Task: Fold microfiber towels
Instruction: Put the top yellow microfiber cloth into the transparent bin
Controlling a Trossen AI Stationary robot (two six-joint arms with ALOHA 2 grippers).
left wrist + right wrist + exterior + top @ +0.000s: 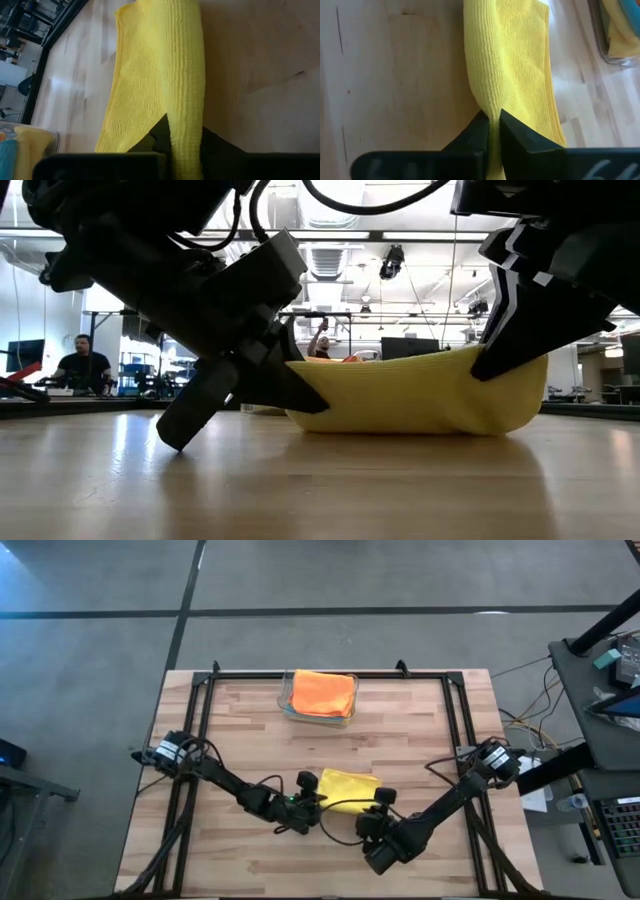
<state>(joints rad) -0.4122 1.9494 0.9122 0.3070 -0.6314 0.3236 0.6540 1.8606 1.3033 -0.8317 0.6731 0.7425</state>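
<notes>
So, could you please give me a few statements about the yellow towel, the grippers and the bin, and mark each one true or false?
1. Both grippers are shut on the yellow towel. True: the left gripper and the right gripper each pinch an edge of it.
2. The yellow towel lies completely flat on the table. False: the low view shows its gripped ends raised and its middle sagging.
3. The clear bin sits at the table's far edge. True.
4. The top cloth in the bin is light blue. False: an orange towel lies on top.
5. The right gripper rests in the bin. False: it is at the yellow towel, apart from the bin.
</notes>
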